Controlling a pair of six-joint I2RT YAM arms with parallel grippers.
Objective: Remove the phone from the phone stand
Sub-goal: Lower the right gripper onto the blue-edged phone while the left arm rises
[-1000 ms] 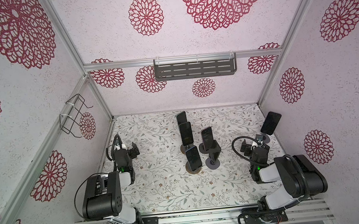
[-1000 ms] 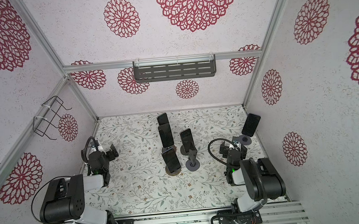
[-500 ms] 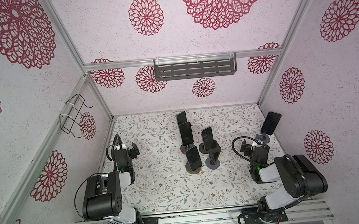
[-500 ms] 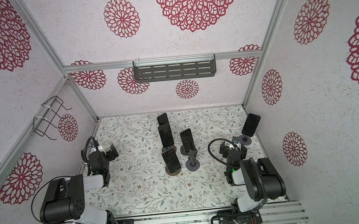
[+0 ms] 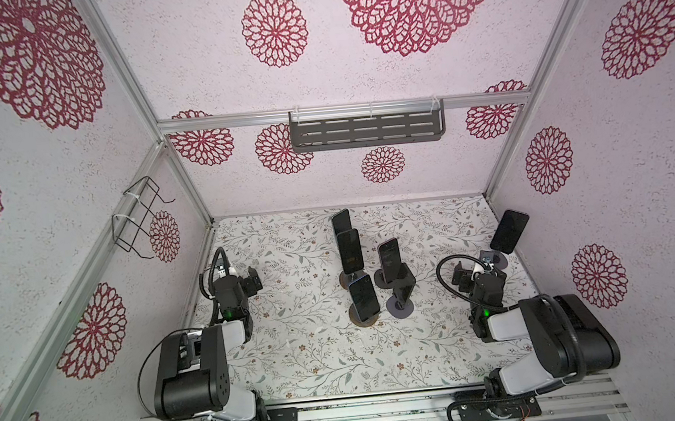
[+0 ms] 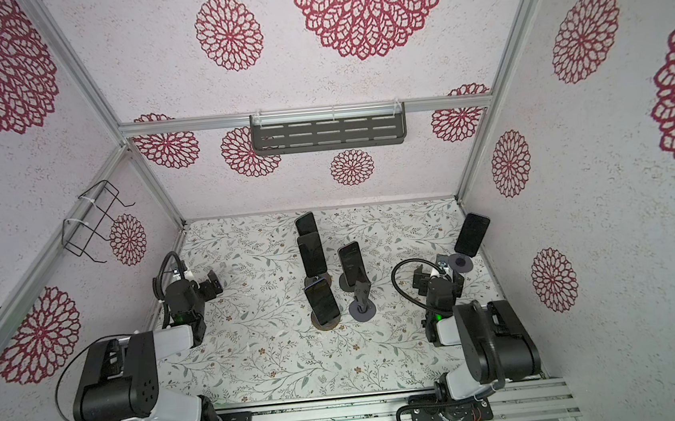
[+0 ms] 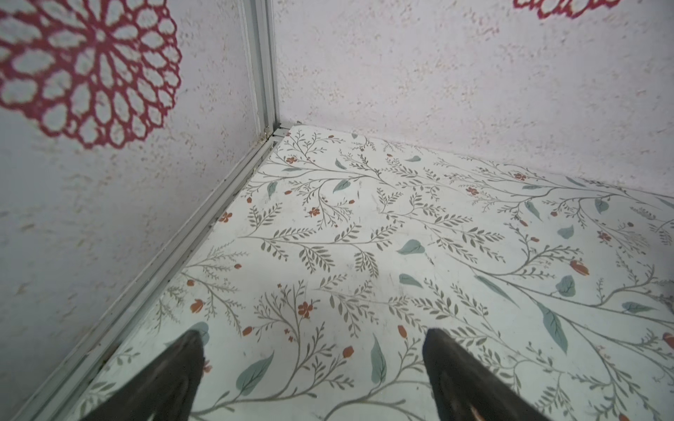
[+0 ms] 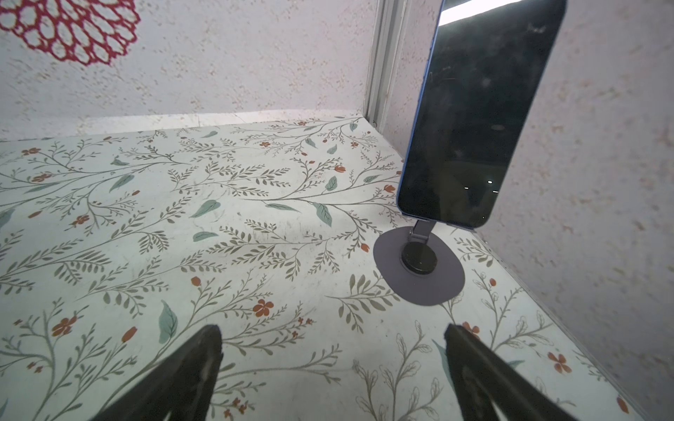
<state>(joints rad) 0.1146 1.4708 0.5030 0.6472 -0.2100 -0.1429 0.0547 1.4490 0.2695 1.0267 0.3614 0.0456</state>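
nearby, phone [image 8: 474,120] ahead of right pincer [image 8: 332,328]

We see pale speckled walls [image 5: 210,64] printed with crimson lace-like rosettes, a white tabletop [image 5: 311,363] traced with grey-green vines and small orange flowers, a phone [image 8: 474,120] with black screen and blue edge, and its lilac-grey stand [image 8: 419,288] with a black hub.

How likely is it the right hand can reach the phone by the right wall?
Probably yes: the right hand is open, the phone sits close ahead on its stand, only bare table between.
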